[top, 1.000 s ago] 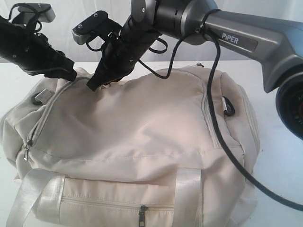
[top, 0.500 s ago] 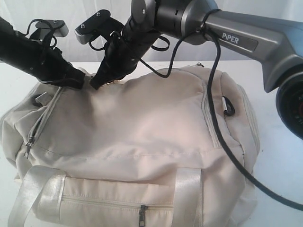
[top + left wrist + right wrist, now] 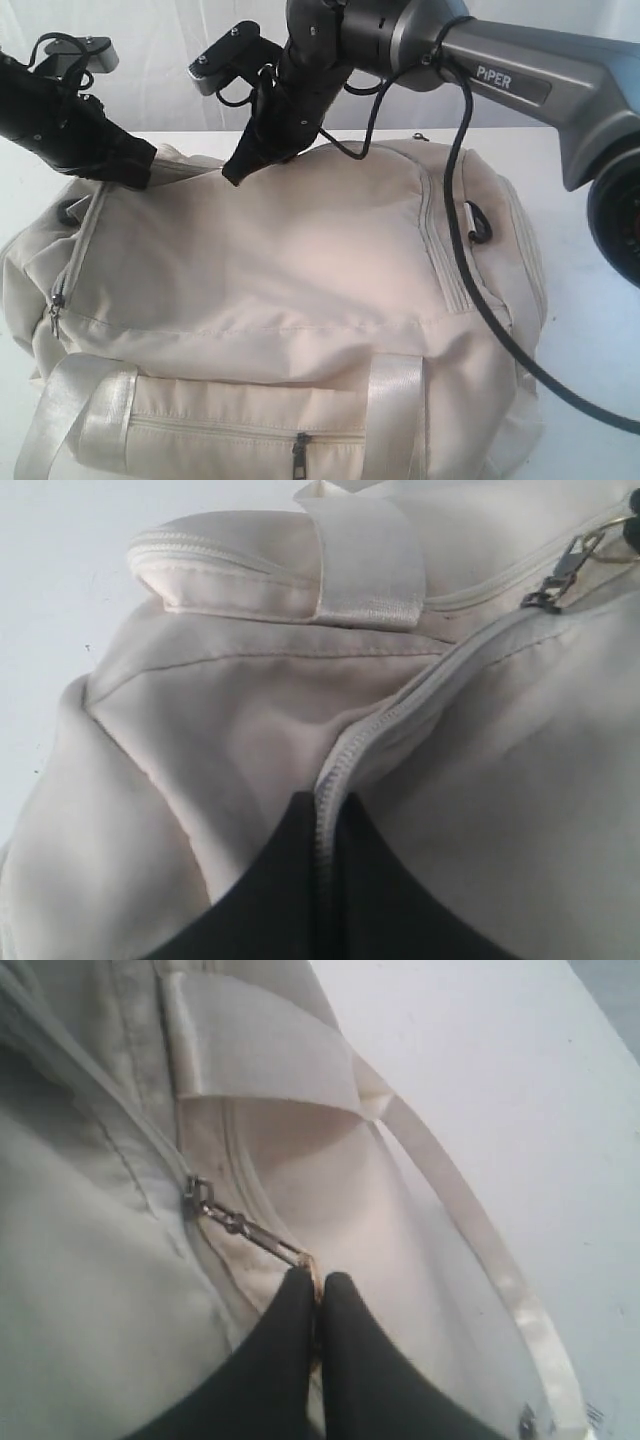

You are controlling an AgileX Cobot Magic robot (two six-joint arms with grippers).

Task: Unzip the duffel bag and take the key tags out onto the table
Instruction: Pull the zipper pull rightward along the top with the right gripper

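Note:
The cream duffel bag [image 3: 300, 270] lies on the white table [image 3: 585, 340] and fills most of the exterior view. My left gripper [image 3: 137, 172] is at the bag's top left, shut on the edge of the top zip [image 3: 345, 760]. My right gripper [image 3: 236, 176] stands a little to its right, on the bag's top. It is shut on the metal ring of the top zip's pull chain [image 3: 245, 1228]. The same pull [image 3: 562, 572] shows far off in the left wrist view. The key tags are hidden.
A pale webbing strap [image 3: 395, 410] crosses the front pocket, whose dark pull [image 3: 299, 452] hangs near the bottom edge. A side pocket pull [image 3: 55, 305] sits at the left and a dark clip [image 3: 478, 222] at the right. The right arm's black cable [image 3: 480, 300] drapes over the bag.
My right gripper has moved to the right along the bag's top with the pull in it. The left gripper first went right, then drew back left, and has just shut on the zip edge.

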